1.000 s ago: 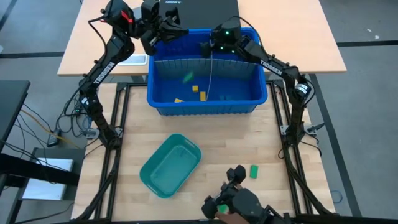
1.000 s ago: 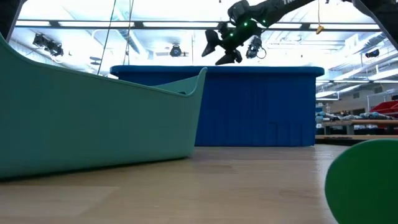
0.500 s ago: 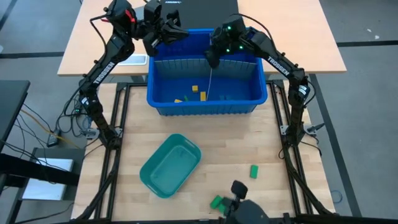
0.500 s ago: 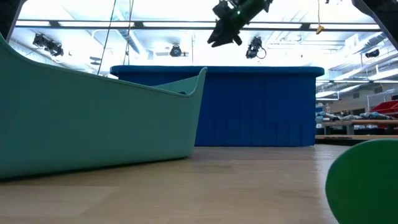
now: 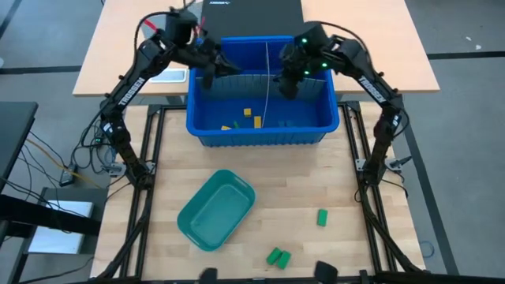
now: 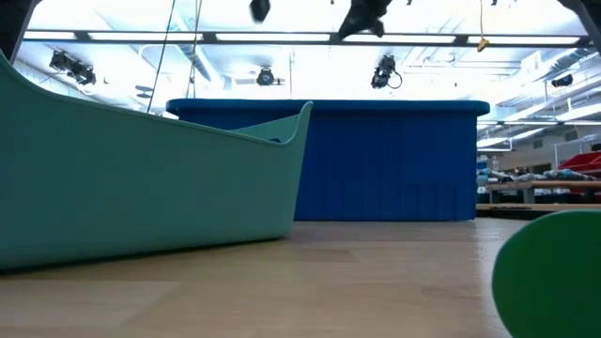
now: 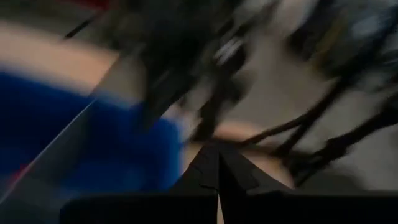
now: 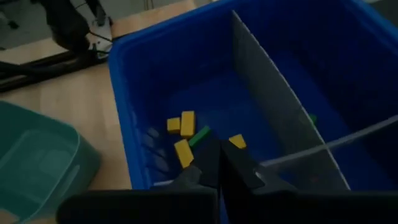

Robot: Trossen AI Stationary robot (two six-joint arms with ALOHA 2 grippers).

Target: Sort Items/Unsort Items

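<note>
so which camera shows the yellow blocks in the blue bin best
The right wrist view: yellow blocks sit close and unobstructed in the blue bin. The high view shows them small; the low view only shows the bin's wall; the left wrist view is blurred.

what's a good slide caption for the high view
Both shut grippers, left and right, hover over the blue bin; three green blocks lie on the table.

The blue bin fills the far middle of the counter, with grey divider sheets splitting its inside into narrow bays. Both arms hang over it, crowding the space above its far half. Nearer, the teal tray blocks the left-middle. Three green blocks lie loose on the near right; bare wood lies between them and the bin.
</note>
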